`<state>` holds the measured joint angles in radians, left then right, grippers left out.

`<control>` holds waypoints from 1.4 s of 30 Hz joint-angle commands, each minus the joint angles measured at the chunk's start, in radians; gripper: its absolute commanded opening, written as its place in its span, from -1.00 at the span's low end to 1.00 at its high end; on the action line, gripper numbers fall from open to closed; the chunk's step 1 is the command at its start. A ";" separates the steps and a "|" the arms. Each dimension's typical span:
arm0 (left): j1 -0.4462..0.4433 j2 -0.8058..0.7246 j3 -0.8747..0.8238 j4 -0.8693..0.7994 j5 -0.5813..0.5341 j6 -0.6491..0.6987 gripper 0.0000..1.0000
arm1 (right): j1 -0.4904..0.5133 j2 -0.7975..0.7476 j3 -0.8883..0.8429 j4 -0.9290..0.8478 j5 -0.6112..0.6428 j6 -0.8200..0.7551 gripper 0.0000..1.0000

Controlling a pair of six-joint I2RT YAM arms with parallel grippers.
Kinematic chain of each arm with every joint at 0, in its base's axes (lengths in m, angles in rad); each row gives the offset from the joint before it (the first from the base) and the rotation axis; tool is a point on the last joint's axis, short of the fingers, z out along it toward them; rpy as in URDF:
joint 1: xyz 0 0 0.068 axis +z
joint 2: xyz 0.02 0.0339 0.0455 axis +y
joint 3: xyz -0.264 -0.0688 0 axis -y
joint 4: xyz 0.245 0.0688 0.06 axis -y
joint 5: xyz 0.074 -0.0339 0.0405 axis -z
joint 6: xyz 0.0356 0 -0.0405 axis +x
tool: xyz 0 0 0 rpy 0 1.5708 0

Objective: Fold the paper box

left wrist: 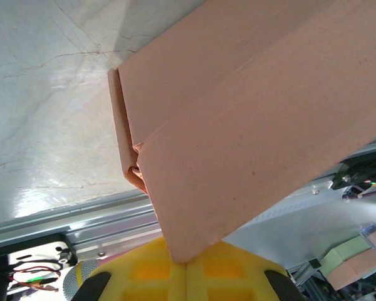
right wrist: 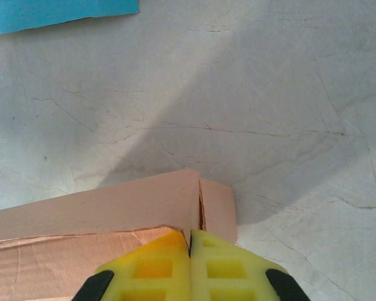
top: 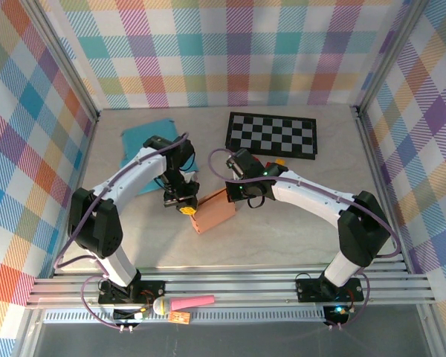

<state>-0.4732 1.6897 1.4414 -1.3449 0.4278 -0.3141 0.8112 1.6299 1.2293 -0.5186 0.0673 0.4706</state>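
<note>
Top external view: the paper box (top: 215, 212) lies mid-counter (top: 297, 230), its long axis running diagonally from near-left to far-right. The left gripper (top: 180, 207), pads pressed together, pinches a flap corner at the near-left end. The right gripper (top: 236, 195), likewise closed, nips the far-right end's edge.

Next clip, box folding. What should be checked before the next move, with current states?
1. Left gripper pinches a paper box panel: ok.
2. Right gripper shut at the box's corner; panel between its pads: ok.
3. Box lies between both grippers on the table: ok.
4. Checkerboard and blue sheet lie apart from the box: ok.
5. Folds complete: cannot tell.
</note>
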 commanded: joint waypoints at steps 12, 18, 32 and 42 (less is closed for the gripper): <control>-0.013 0.001 0.002 -0.019 0.014 0.047 -1.00 | 0.018 -0.043 -0.009 -0.034 -0.061 0.106 -0.85; -0.026 0.001 0.010 -0.021 0.001 0.053 -1.00 | 0.022 -0.069 -0.034 -0.048 -0.043 0.095 -0.81; -0.070 0.001 0.024 -0.051 -0.071 0.063 -1.00 | 0.035 -0.092 -0.075 -0.046 -0.050 0.117 -0.76; -0.068 -0.003 0.012 -0.081 -0.080 0.077 -1.00 | 0.062 -0.077 -0.077 -0.058 -0.010 0.135 -0.76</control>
<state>-0.5343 1.6924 1.4437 -1.4002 0.3485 -0.2630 0.8543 1.5566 1.1721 -0.5594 0.0673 0.5812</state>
